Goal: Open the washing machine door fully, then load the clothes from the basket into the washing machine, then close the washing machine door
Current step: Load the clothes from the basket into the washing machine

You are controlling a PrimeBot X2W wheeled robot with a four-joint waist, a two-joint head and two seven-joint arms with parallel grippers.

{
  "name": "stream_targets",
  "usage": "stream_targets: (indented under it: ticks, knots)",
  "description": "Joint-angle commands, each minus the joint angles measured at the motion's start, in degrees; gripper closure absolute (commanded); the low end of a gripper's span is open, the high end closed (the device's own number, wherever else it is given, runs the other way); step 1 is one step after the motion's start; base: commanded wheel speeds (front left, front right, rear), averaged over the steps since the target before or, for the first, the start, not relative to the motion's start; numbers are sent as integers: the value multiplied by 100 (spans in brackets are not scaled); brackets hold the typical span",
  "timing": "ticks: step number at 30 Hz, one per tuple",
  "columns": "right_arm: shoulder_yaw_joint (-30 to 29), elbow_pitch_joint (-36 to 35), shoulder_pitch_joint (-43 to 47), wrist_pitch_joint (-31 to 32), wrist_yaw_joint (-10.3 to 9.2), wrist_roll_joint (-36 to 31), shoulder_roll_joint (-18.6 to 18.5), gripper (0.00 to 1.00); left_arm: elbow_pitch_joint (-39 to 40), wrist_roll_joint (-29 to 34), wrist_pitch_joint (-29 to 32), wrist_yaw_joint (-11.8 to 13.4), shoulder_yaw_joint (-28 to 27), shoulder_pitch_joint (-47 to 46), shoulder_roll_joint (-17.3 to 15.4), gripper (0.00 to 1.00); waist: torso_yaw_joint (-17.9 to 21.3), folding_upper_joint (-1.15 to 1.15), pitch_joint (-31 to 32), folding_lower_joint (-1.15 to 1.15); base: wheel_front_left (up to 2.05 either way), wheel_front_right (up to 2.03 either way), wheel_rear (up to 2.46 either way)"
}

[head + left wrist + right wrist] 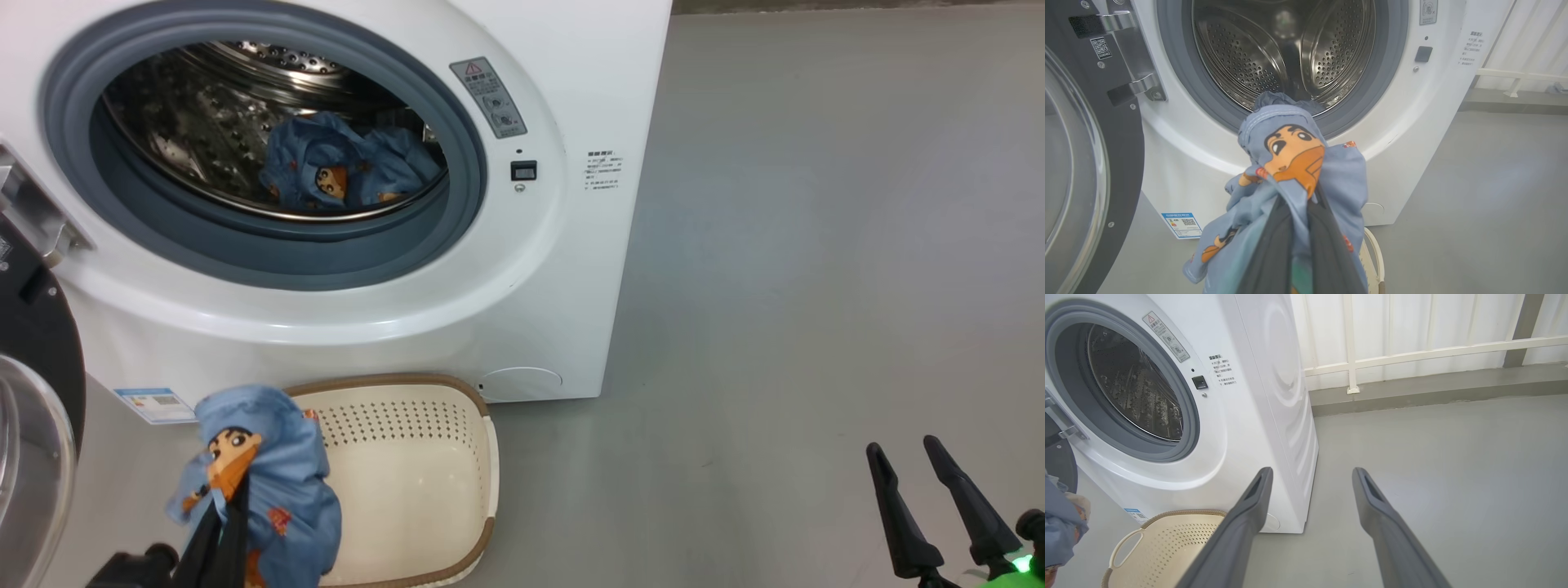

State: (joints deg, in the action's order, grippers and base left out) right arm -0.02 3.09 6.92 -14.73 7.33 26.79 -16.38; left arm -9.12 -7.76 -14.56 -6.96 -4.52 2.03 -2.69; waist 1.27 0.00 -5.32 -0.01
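The white washing machine stands with its black round door swung open to the left. A light-blue garment lies in the steel drum. My left gripper is shut on a second light-blue garment with an orange cartoon figure, held above the left end of the cream basket, below the drum opening. The basket's visible floor is bare. My right gripper is open at the lower right over the floor, its fingers apart with nothing between them.
Grey floor stretches to the right of the machine. A white railing and wall stand behind it. The open door's glass porthole juts out on the left. A blue label sits low on the machine's front.
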Motion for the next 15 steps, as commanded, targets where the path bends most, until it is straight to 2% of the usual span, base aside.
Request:
stream_targets:
  ticks: [1,9,15]
  knots:
    - [61,-152,27,-27,16,-91,-115,0,245,33,-43,46,-182,-4,-62,100,-15,0,9,1,0,0,0]
    - [35,-196,65,-27,16,-106,-89,0,605,-80,-43,193,-5,238,-25,100,-43,0,-4,1,0,0,0]
    - [28,-228,2,-27,16,-96,-71,0,503,-183,-43,214,84,-64,-21,100,-32,0,-167,1,0,0,0]
